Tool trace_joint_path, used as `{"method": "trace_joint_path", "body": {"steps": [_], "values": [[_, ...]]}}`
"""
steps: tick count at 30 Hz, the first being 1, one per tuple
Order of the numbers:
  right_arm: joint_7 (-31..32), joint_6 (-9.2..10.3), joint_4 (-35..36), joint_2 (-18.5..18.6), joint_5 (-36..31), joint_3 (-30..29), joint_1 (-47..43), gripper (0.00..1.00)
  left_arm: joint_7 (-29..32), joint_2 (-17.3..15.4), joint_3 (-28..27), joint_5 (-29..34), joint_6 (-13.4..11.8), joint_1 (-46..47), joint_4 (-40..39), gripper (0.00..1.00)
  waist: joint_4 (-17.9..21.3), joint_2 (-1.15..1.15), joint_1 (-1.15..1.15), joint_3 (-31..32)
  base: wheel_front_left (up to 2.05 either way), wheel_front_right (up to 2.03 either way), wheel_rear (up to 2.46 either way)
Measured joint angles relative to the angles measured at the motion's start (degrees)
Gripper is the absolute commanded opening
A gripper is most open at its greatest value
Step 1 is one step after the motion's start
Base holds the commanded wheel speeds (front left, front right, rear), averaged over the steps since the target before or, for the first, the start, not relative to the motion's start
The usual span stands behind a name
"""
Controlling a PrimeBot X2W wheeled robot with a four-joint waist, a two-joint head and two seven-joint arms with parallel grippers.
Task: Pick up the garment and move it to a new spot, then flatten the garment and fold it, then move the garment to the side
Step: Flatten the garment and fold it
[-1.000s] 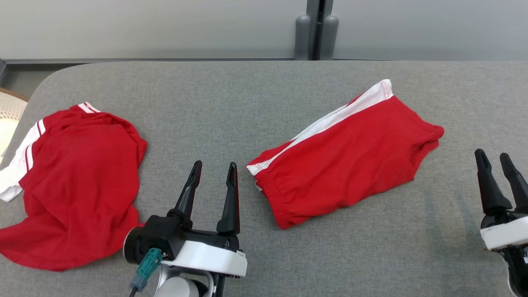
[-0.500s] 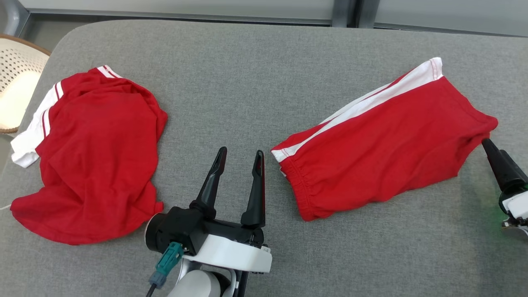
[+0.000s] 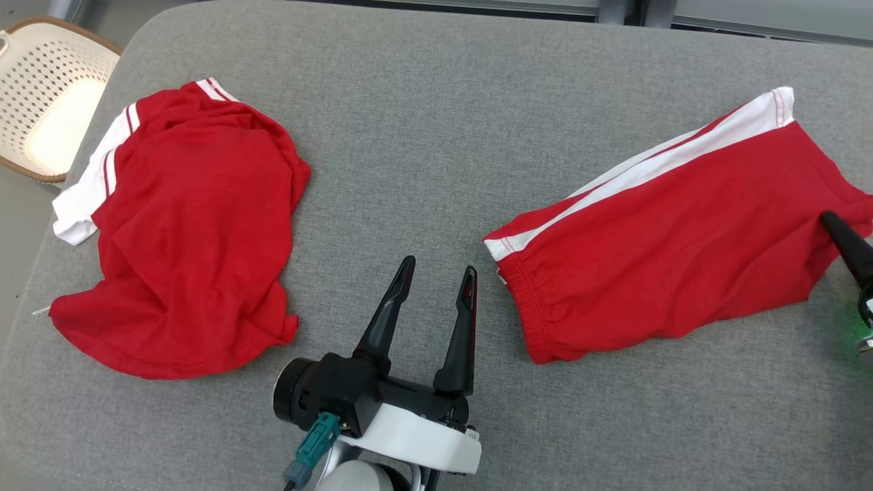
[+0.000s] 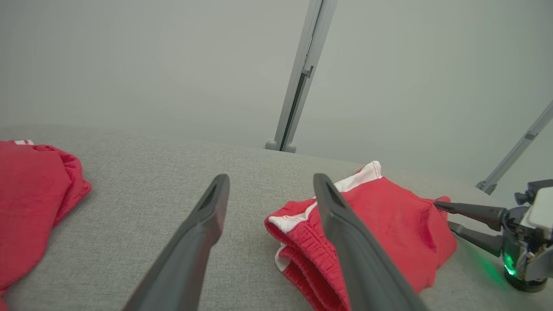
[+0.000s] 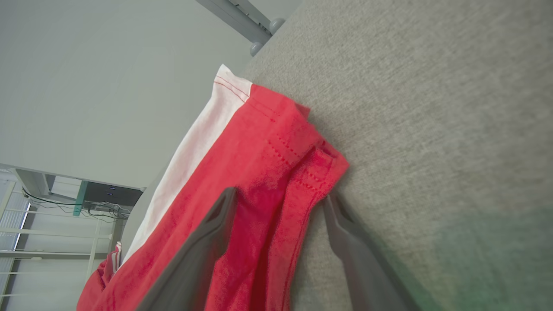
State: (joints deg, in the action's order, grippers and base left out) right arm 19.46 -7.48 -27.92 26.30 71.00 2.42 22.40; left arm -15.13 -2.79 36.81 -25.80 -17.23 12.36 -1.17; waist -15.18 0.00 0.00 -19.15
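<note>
Where the head view catches one finger [image 3: 846, 245] at the bench's [image 3: 423, 136] right edge, the right wrist view shows the right pincer [image 5: 280, 195] spread astride the hem of the red shorts [image 5: 259, 151]; the left pincer [image 3: 440, 266], spread, hovers near the front edge beside a red shirt [image 3: 191, 232]

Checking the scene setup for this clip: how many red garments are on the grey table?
2. A crumpled red shirt lies toward the left end of the table; folded red shorts with a white stripe lie toward its right end. More could be hidden under them.
</note>
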Motion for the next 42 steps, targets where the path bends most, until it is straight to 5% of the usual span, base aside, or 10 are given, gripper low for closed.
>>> {"method": "trace_joint_path", "body": {"steps": [15,16,17,28,42], "values": [[1.5,0.05,-3.6,1.1,-1.5,-0.9,5.8,0.98,0.0,0.0,2.8,0.1,-1.6,1.1,-1.6,1.00,-3.5,0.00,0.00,-2.4,0.00,0.00,0.00],[1.1,0.11,-3.4,1.2,-2.0,-0.6,6.1,0.16,0.0,0.0,2.9,0.1,-1.8,1.1,-1.7,1.00,-3.6,0.00,0.00,-2.4,0.00,0.00,0.00],[0.6,0.07,-3.2,1.2,-2.4,-0.3,6.3,0.00,0.0,0.0,2.9,0.1,-2.0,1.2,-1.8,1.00,-3.6,0.00,0.00,-2.4,0.00,0.00,0.00],[-5.6,-0.10,-3.2,-0.7,-1.6,0.1,3.9,0.00,0.0,0.0,0.7,0.1,-1.4,1.4,-0.1,1.00,-1.1,0.00,0.00,0.2,0.00,0.00,0.00],[-23.5,-0.01,-10.0,-2.1,-2.0,-5.4,-6.1,0.00,0.0,0.0,-3.2,0.4,2.2,0.6,4.1,1.00,5.7,0.00,0.00,6.7,0.00,0.00,0.00]]}}
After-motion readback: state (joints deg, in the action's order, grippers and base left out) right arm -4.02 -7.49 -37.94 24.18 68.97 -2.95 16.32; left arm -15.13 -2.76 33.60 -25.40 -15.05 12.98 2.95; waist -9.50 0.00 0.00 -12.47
